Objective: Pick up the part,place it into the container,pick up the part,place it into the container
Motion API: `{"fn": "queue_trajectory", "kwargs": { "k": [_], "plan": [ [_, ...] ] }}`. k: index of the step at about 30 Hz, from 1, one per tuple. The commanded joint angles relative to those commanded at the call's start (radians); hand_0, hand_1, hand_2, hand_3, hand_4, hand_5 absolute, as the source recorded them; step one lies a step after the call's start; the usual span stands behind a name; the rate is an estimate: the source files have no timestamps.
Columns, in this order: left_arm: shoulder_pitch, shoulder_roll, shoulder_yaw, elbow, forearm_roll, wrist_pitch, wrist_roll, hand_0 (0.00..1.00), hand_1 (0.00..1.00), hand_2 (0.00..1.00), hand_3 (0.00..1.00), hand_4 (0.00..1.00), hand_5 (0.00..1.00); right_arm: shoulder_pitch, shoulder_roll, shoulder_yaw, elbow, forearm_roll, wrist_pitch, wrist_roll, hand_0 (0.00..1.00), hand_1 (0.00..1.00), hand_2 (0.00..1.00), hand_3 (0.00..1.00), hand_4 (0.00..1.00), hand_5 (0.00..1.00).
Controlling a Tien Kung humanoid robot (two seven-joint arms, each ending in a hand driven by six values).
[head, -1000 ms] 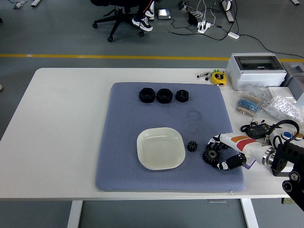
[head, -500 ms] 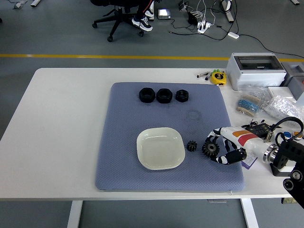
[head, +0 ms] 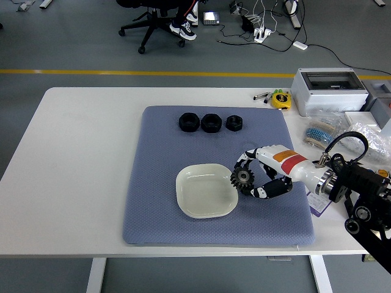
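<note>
The right hand [head: 253, 177] is clenched around a black gear [head: 242, 178], fingers curled above and below it so the toothed disc lies roughly flat, face up, just beside the right rim of the dish [head: 189, 183]. Held that way, clear of the mat [head: 153, 152], the gear looks ready to be carried over the rim and dropped in; the dish holds nothing. A second, smaller gear cannot be made out; the hand may hide it. Three black nuts [head: 210, 122] sit in a row at the mat's far edge, well apart from the dish, lined up out of the working path. The blue mat gives small parts a non-slip bed on the white table [head: 79, 140]. Count: one gear in view, one dish, three nuts, one mat. The left hand is out of view
</note>
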Motion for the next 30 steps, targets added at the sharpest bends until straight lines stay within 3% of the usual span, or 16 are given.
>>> {"fn": "queue_trajectory", "kwargs": {
  "k": [4, 10, 11, 16, 17, 22, 23, 28, 29, 30],
  "plan": [
    [-0.002, 0.001, 0.003, 0.0, -0.003, 0.0, -0.001, 0.756, 0.789, 0.856, 0.649, 0.746, 0.632, 0.059, 0.008, -0.047, 0.005, -0.005, 0.013, -0.002, 0.097, 0.121, 0.247, 0.378, 0.753, 0.056],
    [-0.002, 0.003, 0.008, 0.0, -0.004, 0.004, -0.002, 0.755, 0.788, 0.852, 0.65, 0.746, 0.631, 0.148, 0.055, -0.135, -0.028, -0.015, 0.045, -0.015, 0.102, 0.132, 0.262, 0.396, 0.764, 0.061],
    [-0.002, 0.003, 0.009, 0.0, -0.005, 0.004, -0.002, 0.755, 0.783, 0.851, 0.65, 0.747, 0.632, 0.159, 0.063, -0.149, -0.033, -0.024, 0.053, -0.018, 0.121, 0.169, 0.324, 0.437, 0.643, 0.154],
    [-0.002, 0.005, 0.014, 0.0, -0.006, 0.009, -0.002, 0.755, 0.783, 0.851, 0.65, 0.747, 0.632, 0.208, 0.1, -0.223, -0.069, -0.098, 0.079, -0.023, 0.121, 0.169, 0.324, 0.437, 0.643, 0.154],
    [-0.002, 0.006, 0.016, 0.0, -0.009, 0.009, -0.002, 0.754, 0.781, 0.848, 0.646, 0.747, 0.631, 0.215, 0.107, -0.234, -0.079, -0.126, 0.083, -0.022, 0.212, 0.238, 0.422, 0.811, 0.998, 0.337],
    [-0.001, 0.006, 0.022, 0.0, -0.011, 0.012, -0.001, 0.754, 0.781, 0.848, 0.646, 0.747, 0.631, 0.231, 0.13, -0.247, -0.114, -0.222, 0.08, -0.008, 0.212, 0.238, 0.422, 0.811, 0.998, 0.337],
    [-0.001, 0.007, 0.024, 0.0, -0.012, 0.013, -0.001, 0.753, 0.775, 0.846, 0.644, 0.747, 0.63, 0.233, 0.133, -0.246, -0.121, -0.226, 0.072, -0.001, 0.288, 0.404, 0.702, 0.998, 0.998, 0.398],
    [-0.002, 0.007, 0.026, 0.0, -0.012, 0.016, 0.0, 0.753, 0.775, 0.846, 0.644, 0.747, 0.63, 0.235, 0.131, -0.235, -0.132, -0.219, 0.047, 0.032, 0.288, 0.404, 0.702, 0.998, 0.998, 0.398],
    [-0.001, 0.008, 0.024, 0.0, -0.009, 0.017, 0.0, 0.754, 0.771, 0.844, 0.642, 0.748, 0.631, 0.235, 0.129, -0.232, -0.132, -0.215, 0.045, 0.034, 0.339, 0.457, 0.786, 0.998, 0.998, 0.413],
    [-0.001, 0.008, 0.022, 0.0, -0.007, 0.017, 0.001, 0.754, 0.771, 0.844, 0.642, 0.748, 0.631, 0.234, 0.128, -0.229, -0.131, -0.212, 0.043, 0.034, 0.339, 0.457, 0.786, 0.998, 0.998, 0.413]
  ]
}}
